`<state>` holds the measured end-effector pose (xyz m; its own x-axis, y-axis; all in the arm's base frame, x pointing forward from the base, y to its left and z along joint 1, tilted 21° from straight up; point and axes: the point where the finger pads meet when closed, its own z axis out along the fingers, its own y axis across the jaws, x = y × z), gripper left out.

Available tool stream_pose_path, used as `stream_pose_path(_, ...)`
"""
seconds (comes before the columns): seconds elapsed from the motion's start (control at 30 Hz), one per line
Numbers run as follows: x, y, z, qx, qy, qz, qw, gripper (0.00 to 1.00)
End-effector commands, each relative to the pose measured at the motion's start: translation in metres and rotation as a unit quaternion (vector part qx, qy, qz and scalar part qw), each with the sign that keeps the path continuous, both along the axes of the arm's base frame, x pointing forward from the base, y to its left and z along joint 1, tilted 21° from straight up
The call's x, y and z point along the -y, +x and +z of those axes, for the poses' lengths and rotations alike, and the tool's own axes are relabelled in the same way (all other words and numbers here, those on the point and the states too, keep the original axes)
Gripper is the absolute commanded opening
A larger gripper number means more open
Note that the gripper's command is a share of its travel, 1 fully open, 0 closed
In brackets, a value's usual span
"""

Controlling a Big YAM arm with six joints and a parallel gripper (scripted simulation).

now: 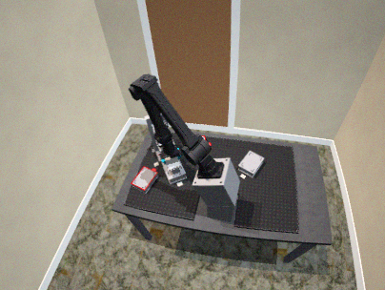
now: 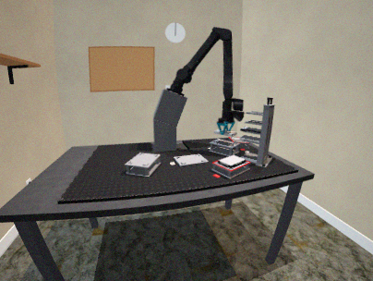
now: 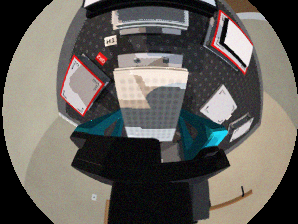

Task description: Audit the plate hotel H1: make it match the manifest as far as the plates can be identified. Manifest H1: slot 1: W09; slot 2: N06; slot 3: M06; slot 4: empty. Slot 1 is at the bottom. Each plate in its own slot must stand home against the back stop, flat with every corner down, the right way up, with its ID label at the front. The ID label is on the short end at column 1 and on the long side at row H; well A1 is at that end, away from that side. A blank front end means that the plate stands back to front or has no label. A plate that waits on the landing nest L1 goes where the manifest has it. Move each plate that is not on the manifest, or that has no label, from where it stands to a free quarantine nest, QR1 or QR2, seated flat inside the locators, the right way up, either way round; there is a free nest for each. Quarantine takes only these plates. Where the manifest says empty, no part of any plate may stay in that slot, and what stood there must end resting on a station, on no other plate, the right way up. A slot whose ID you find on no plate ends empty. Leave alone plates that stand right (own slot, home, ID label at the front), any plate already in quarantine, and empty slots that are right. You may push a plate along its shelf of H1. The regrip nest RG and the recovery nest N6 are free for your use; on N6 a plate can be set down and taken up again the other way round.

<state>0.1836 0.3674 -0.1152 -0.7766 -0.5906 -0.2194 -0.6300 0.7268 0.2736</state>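
Note:
My gripper (image 1: 171, 155) (image 2: 225, 128) (image 3: 150, 111) points down with its teal fingers wide, closed on the long sides of a pale plate (image 2: 224, 132) (image 3: 150, 90). The plate looks level, in front of H1 and above a clear nest (image 1: 175, 172) (image 2: 223, 147); no ID label on it is legible. The hotel H1 (image 2: 268, 136) (image 3: 150, 20) has several thin shelves; its slot contents are too small to tell. The red-edged quarantine nest QR2 (image 2: 231, 170) holds a white plate (image 2: 232, 161) (image 3: 235, 42). The other red-edged nest (image 1: 145, 178) (image 3: 82, 86) shows no clear plate.
A clear nest with a pale top (image 1: 252, 163) (image 2: 143, 163) (image 3: 241, 129) stands on the far side of the arm's pedestal (image 1: 216, 196) (image 2: 165, 129). A low pale nest (image 2: 190, 160) (image 3: 218, 104) lies between it and QR2. H1's post rises close beside the gripper.

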Motion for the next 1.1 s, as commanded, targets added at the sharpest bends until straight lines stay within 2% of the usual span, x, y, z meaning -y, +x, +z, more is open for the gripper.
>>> stream_pose_path(0.0, -0.008, 0.003, 0.001, 0.005, 0.008, -0.003, 1.000, 0.86)
stream_pose_path(0.03, -0.013, 0.005, 0.007, 0.009, 0.015, -0.001, 1.000, 0.86)
stream_pose_path(0.1, -0.011, 0.002, -0.001, 0.005, 0.009, 0.000, 1.000, 0.86)
stream_pose_path(0.5, -0.013, 0.004, -0.008, 0.005, 0.008, -0.003, 1.000, 0.86)
stream_pose_path(0.57, -0.013, 0.004, -0.008, 0.005, 0.008, -0.003, 1.000, 0.86)
stream_pose_path(0.6, -0.019, 0.006, 0.000, 0.011, 0.018, -0.001, 1.000, 0.86)
stream_pose_path(0.67, -0.015, 0.002, -0.010, 0.005, 0.008, 0.000, 1.000, 0.86)
stream_pose_path(1.07, -0.016, 0.003, -0.018, 0.004, 0.008, -0.002, 1.000, 0.86)
